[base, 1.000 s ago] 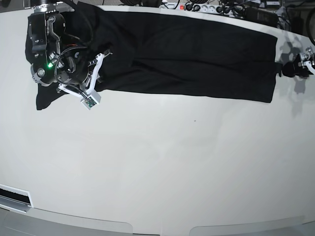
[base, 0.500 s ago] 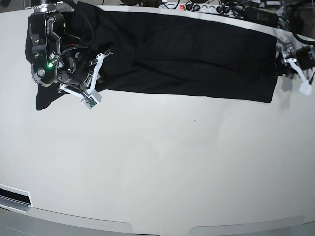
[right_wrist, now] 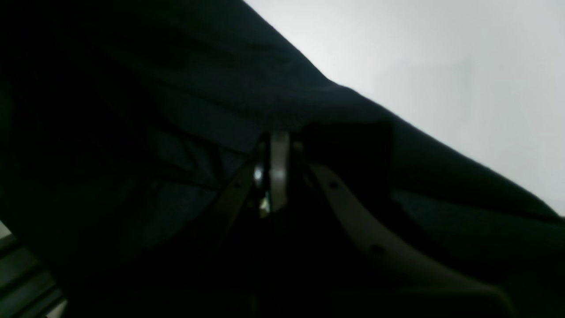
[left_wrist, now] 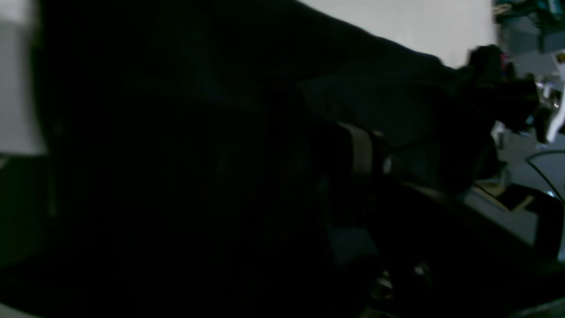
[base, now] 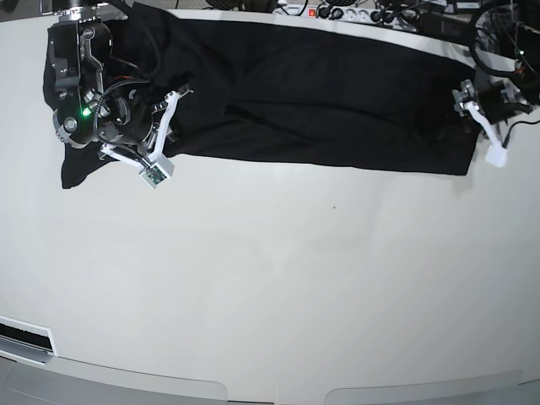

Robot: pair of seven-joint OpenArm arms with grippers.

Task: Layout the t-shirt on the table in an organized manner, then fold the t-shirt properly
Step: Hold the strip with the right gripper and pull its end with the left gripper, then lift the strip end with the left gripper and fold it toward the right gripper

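Meanwhile we see the plain black soft-fabric t-shirt (base: 321,93) stretched along the far side of the glossy white table (base: 278,287). Our right gripper (right_wrist: 273,154) is pinched on its fabric; our left gripper (base: 481,122) stands spread at its opposite edge.

The near stretch of the table (base: 278,295) lies bare before me, so my grippers can pass freely there. Far across, the t-shirt (base: 321,93) spans the top, and cables (base: 371,15) crowd the far edge.
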